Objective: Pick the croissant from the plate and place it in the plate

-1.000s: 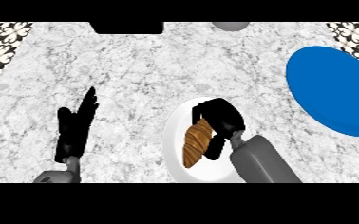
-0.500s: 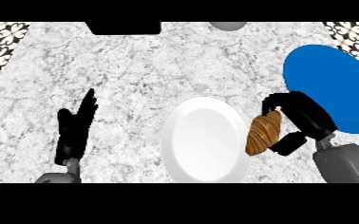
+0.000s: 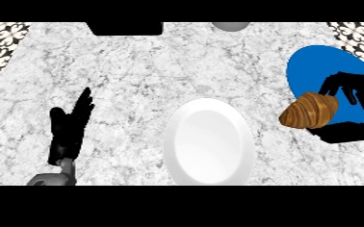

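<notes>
The right hand (image 3: 340, 87) is out at the far right of the counter. Its black fingers curl down over the croissant (image 3: 310, 109), and what looks like the thumb closes in from below, so the pastry is pinched between them rather than lying on anything. The croissant pokes out of the hand toward eight o'clock. Its brown ridged body hangs across the lower-left rim of the blue plate (image 3: 313, 62), part over the blue and part over the marble counter (image 3: 142, 77); I can't tell how high it rides. My guess is it's gripped by one end so the free end can touch down first. The blue plate spreads from the hand toward eleven o'clock and runs off the right edge. At eight o'clock from the croissant, well apart, the white plate (image 3: 208, 142) lies bare, so I'd judge the pick done and only the setting-down left. A little more travel toward two o'clock would bring the whole pastry inside the rim before the fingers let go. Far off at nine o'clock the left hand (image 3: 71, 122) rests open, fingers up, out of the way. Along the counter's back edge sit a black block (image 3: 124, 28) and a grey round thing (image 3: 229, 25).
</notes>
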Controlling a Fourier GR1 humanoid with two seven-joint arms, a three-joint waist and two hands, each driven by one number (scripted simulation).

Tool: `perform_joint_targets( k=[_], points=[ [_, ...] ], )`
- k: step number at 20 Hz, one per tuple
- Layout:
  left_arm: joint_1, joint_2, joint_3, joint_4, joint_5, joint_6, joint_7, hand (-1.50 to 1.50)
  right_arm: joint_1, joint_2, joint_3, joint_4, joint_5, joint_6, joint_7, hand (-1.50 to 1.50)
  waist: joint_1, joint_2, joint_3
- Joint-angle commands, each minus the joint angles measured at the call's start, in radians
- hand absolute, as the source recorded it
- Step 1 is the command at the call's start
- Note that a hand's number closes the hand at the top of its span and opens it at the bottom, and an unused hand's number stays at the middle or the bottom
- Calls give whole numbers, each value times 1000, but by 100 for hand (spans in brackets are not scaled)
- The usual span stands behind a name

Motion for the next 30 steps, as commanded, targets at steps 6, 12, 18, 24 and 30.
perform_joint_targets(
  k=[6,12,18,24,30],
  points=[
    [12,-3,-6,-39,-11,-23,27,0,-109,-75,-198,161,-65,39,53,150,21,4,0],
    [-73,-1,36,39,0,-34,4,0,-221,-115,-227,479,-16,-37,-76,150,26,9,1],
    [-5,-47,-9,46,-39,-20,-58,0,-390,-152,-187,767,77,-87,-115,150,30,8,1],
    [-26,-18,19,19,-14,-47,-18,0,-528,-202,-145,1048,140,-20,-169,150,50,15,2],
    [1,-67,-40,18,-69,-5,-39,0,-512,-202,-73,1228,228,23,-219,150,66,22,3]
  ],
)
